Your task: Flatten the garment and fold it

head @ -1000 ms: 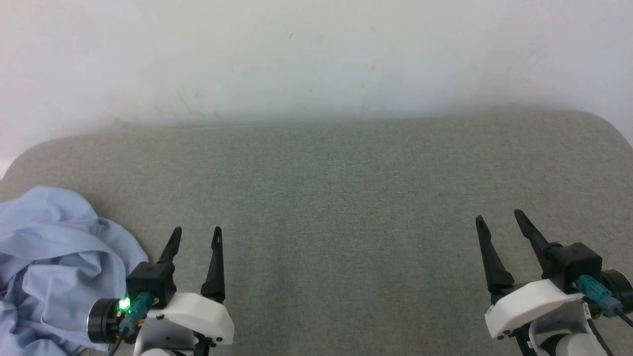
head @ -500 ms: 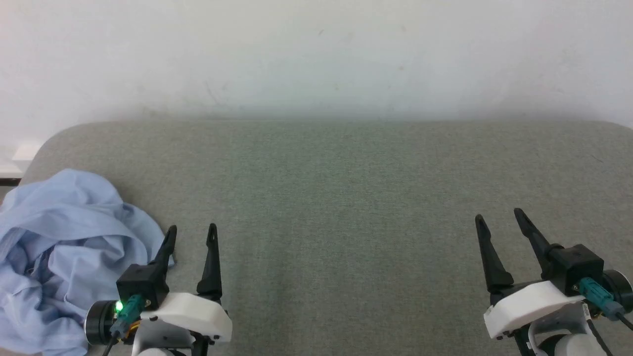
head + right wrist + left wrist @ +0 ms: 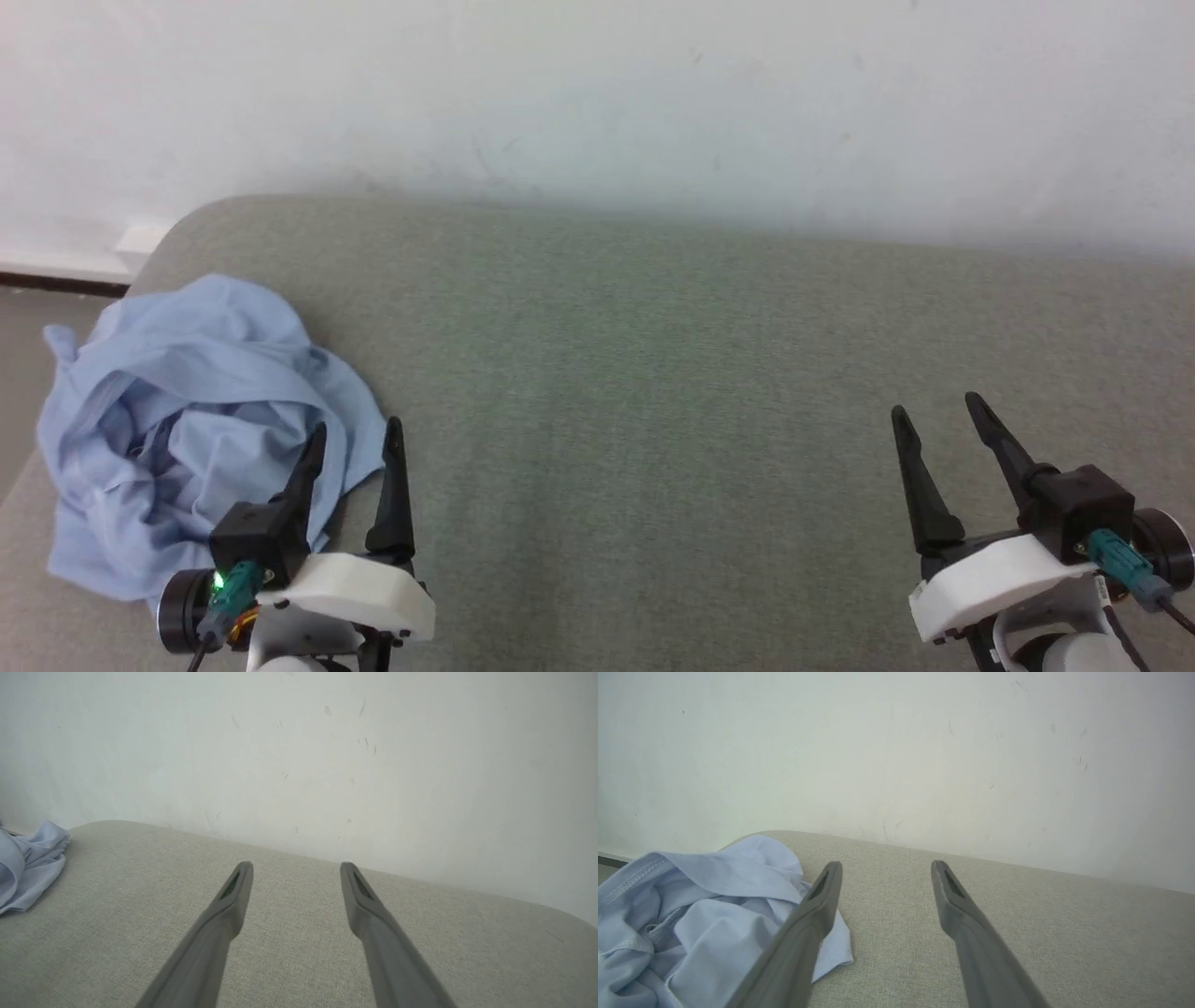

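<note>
Basically nothing is done yet: we see the garment (image 3: 187, 411) crumpled in a heap at the left end of the grey fabric-covered worktop (image 3: 653, 420), neither flattened nor folded, so the whole job is left. Left tool (image 3: 357, 426) hangs at the heap's right edge, right tool (image 3: 935, 404) well apart from it, both spread wide and holding nothing. We read no brand, label or writing, though the folds may hide some.
</note>
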Robot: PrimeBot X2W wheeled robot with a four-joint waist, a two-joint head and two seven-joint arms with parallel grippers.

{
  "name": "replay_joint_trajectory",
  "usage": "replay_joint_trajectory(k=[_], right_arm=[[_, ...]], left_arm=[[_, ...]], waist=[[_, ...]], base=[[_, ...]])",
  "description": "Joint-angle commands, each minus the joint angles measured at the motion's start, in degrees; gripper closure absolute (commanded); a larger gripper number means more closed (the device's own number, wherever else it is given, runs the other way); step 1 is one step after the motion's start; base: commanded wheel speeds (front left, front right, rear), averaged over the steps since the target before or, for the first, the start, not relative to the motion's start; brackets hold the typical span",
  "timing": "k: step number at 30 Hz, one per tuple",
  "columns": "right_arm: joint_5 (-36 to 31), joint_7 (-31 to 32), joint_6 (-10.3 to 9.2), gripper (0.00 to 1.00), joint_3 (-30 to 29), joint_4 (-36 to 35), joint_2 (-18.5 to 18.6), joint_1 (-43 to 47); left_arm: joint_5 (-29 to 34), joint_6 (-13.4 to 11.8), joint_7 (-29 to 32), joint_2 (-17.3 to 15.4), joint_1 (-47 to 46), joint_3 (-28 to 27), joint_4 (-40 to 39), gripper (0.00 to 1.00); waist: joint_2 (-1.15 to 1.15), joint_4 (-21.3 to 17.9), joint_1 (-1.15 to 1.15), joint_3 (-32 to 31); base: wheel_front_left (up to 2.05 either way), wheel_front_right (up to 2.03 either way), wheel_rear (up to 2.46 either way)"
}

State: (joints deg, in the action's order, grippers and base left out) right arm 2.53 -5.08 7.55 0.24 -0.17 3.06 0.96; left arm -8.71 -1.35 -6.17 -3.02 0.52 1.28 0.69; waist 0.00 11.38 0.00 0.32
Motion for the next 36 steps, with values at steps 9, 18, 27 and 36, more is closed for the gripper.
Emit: replay_joint_trajectory(k=[9,18,27,36], right_arm=[[-0.6,-0.6,-0.03,0.00,-0.1,-0.6,-0.1,0.5],[-0.6,-1.3,-0.04,0.00,0.0,-1.0,-0.1,0.4],[-0.6,-1.8,-0.04,0.00,0.1,-1.5,-0.1,0.7],[-0.3,-1.9,-0.05,0.00,0.7,-2.4,-0.1,0.2]], left_arm=[[-1.1,-0.8,-1.6,0.1,-0.5,-0.3,0.2,0.00],[-2.3,-1.3,-2.7,0.1,-0.5,0.1,0.3,0.00],[-3.7,-2.2,-3.7,0.1,-0.4,0.9,0.2,0.00],[-5.2,-2.7,-4.8,0.1,-3.8,1.2,-2.1,0.00]], waist=[[0.00,6.4,0.00,0.3],[0.00,11.1,0.00,0.8],[0.00,14.0,0.00,1.2],[0.00,15.3,0.00,3.2]], base=[[0.00,0.00,0.00],[0.00,0.00,0.00],[0.00,0.00,0.00],[0.00,0.00,0.00]])
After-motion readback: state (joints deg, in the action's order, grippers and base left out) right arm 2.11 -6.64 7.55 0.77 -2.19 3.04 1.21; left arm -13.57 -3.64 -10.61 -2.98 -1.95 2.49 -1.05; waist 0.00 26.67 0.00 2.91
